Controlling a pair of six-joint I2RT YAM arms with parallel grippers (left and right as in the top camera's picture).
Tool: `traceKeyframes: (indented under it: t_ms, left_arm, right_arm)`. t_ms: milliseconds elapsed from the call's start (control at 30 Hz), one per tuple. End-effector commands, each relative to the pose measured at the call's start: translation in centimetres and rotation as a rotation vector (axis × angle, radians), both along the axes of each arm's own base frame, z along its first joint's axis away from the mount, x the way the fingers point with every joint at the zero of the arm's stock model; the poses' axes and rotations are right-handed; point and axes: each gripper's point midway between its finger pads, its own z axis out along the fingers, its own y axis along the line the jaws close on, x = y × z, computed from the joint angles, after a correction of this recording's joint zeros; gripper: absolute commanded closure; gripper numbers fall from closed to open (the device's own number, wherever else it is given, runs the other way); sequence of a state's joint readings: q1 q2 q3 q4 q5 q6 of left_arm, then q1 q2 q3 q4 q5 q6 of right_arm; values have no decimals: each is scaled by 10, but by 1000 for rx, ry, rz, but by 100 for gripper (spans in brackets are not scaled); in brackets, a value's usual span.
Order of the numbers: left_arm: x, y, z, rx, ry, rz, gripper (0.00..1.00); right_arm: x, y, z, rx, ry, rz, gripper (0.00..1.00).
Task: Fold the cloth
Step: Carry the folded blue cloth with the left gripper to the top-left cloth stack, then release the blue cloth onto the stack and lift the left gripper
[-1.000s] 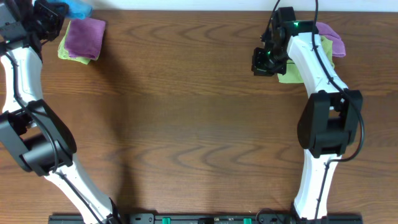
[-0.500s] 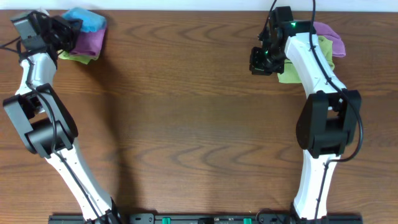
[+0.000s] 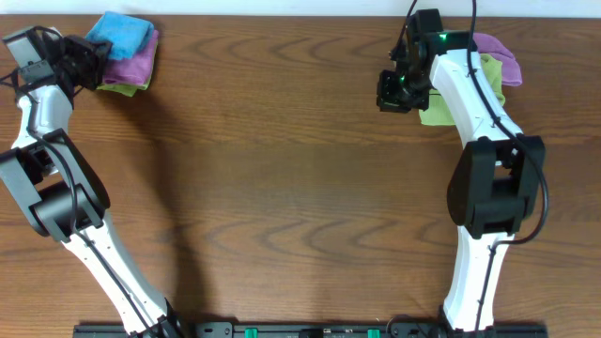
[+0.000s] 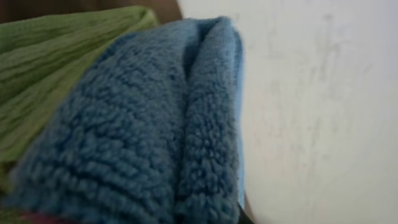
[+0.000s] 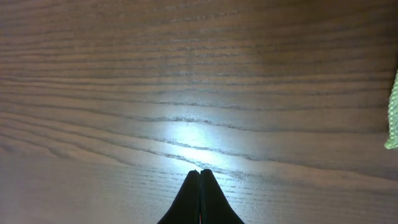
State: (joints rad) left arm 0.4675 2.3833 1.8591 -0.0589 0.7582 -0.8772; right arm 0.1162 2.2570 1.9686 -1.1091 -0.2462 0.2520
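A folded blue cloth (image 3: 122,31) lies on top of a purple cloth (image 3: 133,62) and a green cloth (image 3: 111,85) at the table's far left corner. My left gripper (image 3: 77,58) is at the stack's left edge. In the left wrist view the blue cloth (image 4: 143,130) fills much of the picture and hides the fingers, with the green cloth (image 4: 56,68) behind it. My right gripper (image 3: 393,91) hovers shut and empty over bare wood (image 5: 199,172), just left of a green cloth (image 3: 438,113) and a purple cloth (image 3: 499,56).
The wooden table (image 3: 282,188) ends at a white wall (image 4: 323,106) right behind the left stack. An edge of the right green cloth (image 5: 393,118) shows in the right wrist view. The arm bases stand at the front edge.
The blue cloth was carried down from the back edge onto the purple cloth. My left gripper has since drawn back to the left. The right arm has barely moved.
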Motion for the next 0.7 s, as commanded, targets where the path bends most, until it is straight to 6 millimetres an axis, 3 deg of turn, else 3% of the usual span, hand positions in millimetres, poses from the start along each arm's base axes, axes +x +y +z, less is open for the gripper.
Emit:
traceKeyframes:
  t_ms: [0,33,67,367,667]
  left_arm:
    - [-2,-4,-16,16,29,-21,60]
    - [-2,-6,-16,15,29,-28,17]
    - [-3,-7,-17,11,34,-30,5]
    - [-16,1,-6,-76,-2,-81,5]
    - [-53,31,34,36,29,-58,5]
  right_arm:
    - [5,2,11,-4,-39,17,99]
    - [5,2,11,-4,-40,17,99]
    - [5,2,11,-4,-40,17,99]
    - [3,2,11,-5,-31,18,99]
    - [-1,-4,13,-10,-19,24,99]
